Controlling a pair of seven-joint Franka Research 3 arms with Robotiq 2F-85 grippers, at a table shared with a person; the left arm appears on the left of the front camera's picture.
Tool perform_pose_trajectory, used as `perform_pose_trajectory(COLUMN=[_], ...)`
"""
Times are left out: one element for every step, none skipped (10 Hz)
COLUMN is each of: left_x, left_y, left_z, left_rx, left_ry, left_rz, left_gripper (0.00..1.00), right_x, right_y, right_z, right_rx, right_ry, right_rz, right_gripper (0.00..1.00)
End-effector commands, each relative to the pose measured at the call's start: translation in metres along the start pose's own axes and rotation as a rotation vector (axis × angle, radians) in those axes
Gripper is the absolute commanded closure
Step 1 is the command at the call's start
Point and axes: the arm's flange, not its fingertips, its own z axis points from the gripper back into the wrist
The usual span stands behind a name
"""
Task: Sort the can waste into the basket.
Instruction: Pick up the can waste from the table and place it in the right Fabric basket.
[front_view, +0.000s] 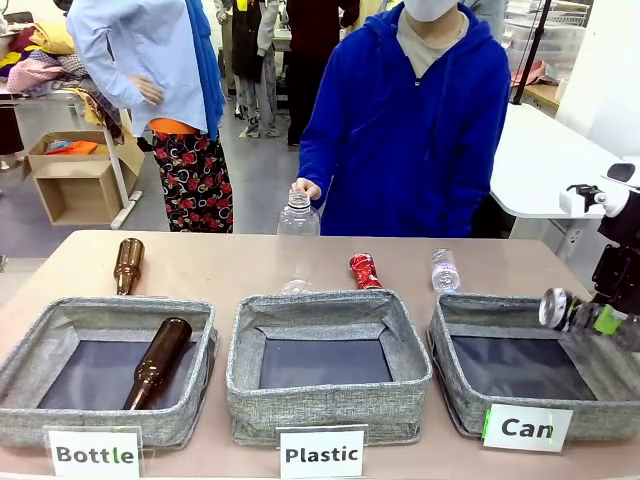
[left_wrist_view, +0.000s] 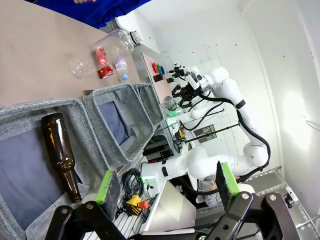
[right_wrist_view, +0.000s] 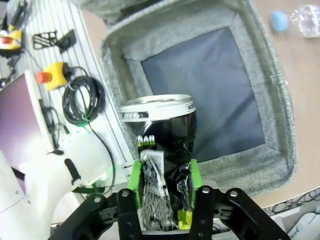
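Release step: black can (right_wrist_view: 165, 132) is pinched between the green pads of the right hand (right_wrist_view: 165, 172), lying on its side. It hangs over the right-side rim of the Can basket (front_view: 470, 395), silver top reaching in over the dark floor, body above the soft wall. A drop from here could, I judge, clip that wall and tip out. Better to carry the can inward toward the basket's centre and lower it close to the floor. Then spread the fingers and lift straight up so the pads don't drag it. Keep the wrist off the basket's wall, as the soft side looks likely to fold if pushed. Crushed red can (front_view: 364, 270) lies on the desk (front_view: 200, 265) beyond the basket's far-left corner, not yet sorted, likely the next pick. Small clear bottle (front_view: 445, 268) just behind the basket's far rim is not can waste, so leave it. Left hand (left_wrist_view: 165, 182) is spread wide with nothing in it, well off to the basket's left.
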Motion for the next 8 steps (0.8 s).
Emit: perform_pose_trajectory(left_x=[-0.001, -0.001, -0.001, -0.001, -0.001, -0.001, -0.001, -0.001], left_y=[-0.0029, -0.0029, -0.0029, -0.0029, -0.0029, -0.0029, -0.0029, -0.0029], left_z=[0.0007, 0.0007, 0.0007, 0.0007, 0.0007, 0.0007, 0.0007, 0.0007], left_rx=[-0.007, -0.007, -0.007, -0.007, -0.007, -0.007, -0.007, -0.007], left_ry=[0.004, 0.004, 0.004, 0.004, 0.004, 0.004, 0.004, 0.004], left_rz=[0.004, 0.004, 0.004, 0.004, 0.004, 0.004, 0.004, 0.004], left_gripper=[0.0, 0.0, 0.0, 0.0, 0.0, 0.0, 0.0, 0.0], right_x=[-0.0003, -0.0006, -0.0005, -0.0001, 0.0004, 0.0005, 0.0015, 0.0022], right_y=[-0.0041, -0.0049, -0.0056, -0.0058, -0.0057, -0.0061, -0.0072, -0.0087], right_z=[0.0014, 0.0026, 0.0027, 0.0025, 0.0025, 0.0028, 0.004, 0.0083], right_rx=[-0.012, -0.008, -0.006, -0.006, -0.004, 0.0, 0.022, 0.072], right_ry=[-0.018, -0.024, -0.024, -0.027, -0.031, -0.036, -0.062, -0.123], right_rz=[0.044, 0.042, 0.04, 0.038, 0.039, 0.035, 0.001, -0.061], right_gripper=[0.0, 0.0, 0.0, 0.0, 0.0, 0.0, 0.0, 0.0])
